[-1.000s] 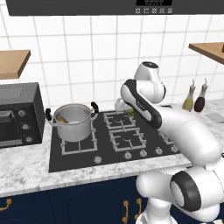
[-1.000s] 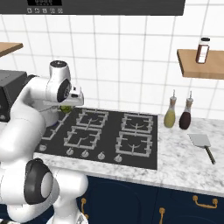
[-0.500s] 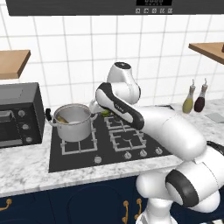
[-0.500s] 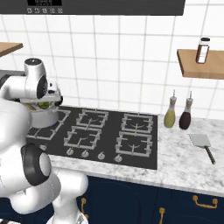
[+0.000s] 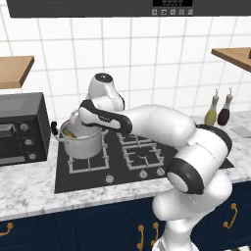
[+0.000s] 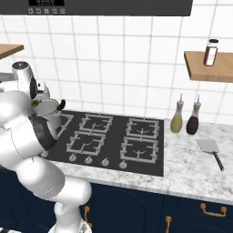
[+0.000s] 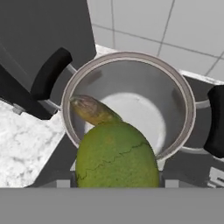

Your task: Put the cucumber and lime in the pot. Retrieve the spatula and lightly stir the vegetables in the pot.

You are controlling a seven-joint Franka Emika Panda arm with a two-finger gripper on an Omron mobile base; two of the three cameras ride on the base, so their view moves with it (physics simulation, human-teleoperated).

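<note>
The steel pot (image 5: 84, 145) with black loop handles stands on the stove's left front burner. In the hand view the pot (image 7: 131, 57) lies straight below me, and the dull yellow-green cucumber (image 7: 93, 110) rests inside against its wall. My gripper (image 5: 73, 119) hovers just over the pot's rim, shut on the round green lime (image 7: 116, 155), which hides the fingertips. From the right the gripper (image 6: 38, 103) and pot (image 6: 53, 119) are partly behind my arm. The spatula (image 6: 210, 147) lies flat on the counter at the far right.
A black toaster oven (image 5: 20, 126) stands close to the left of the pot. Two bottles (image 6: 176, 121) (image 6: 193, 123) stand at the back right of the black stove (image 6: 113, 141). Wooden shelves hang on the wall at both sides; the right one carries a jar (image 6: 210, 52).
My arm has swung left across the stove with the lime in the gripper, from above the back burners to over the pot. Pot and cucumber have stayed put.
</note>
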